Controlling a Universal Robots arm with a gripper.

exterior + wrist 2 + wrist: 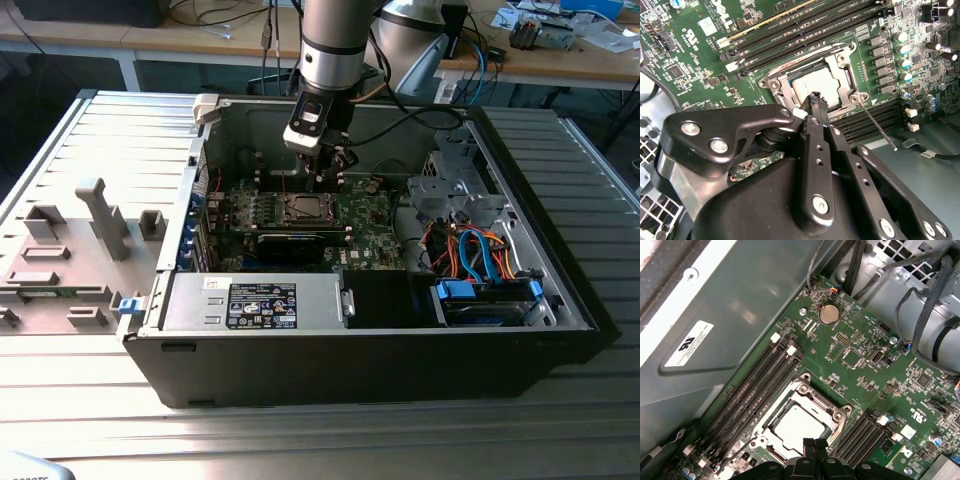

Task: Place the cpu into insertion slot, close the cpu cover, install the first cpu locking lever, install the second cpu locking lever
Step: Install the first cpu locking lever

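Tabletop (90,420) of grey metal slats carries an open black computer case (380,365), with a grey plastic fixture plate (60,260) at the case's nine o'clock in the exterior view. The arm (330,40) comes down into the case from twelve o'clock. Inside, a labelled power supply (260,305) lies along the near wall, and blue and orange cables (480,255) sit at three o'clock of the green motherboard (365,215).

The gripper (335,180) hangs low over the board, at about one o'clock of the insertion slot (305,208) in the exterior view. In both wrist views its black fingers (809,446) are pressed together with nothing seen between them, the tip (815,100) just over the socket's edge.

Rows of memory slots (750,390) flank the socket. The cpu cover (830,410) lies flat over it as a silvery frame (805,65). The cpu (797,427) sits seated in the socket, its grey metal top (807,85) showing through the cover's window. A thin metal locking lever (877,125) runs from one socket corner out across the neighbouring memory slots, standing free of the frame.
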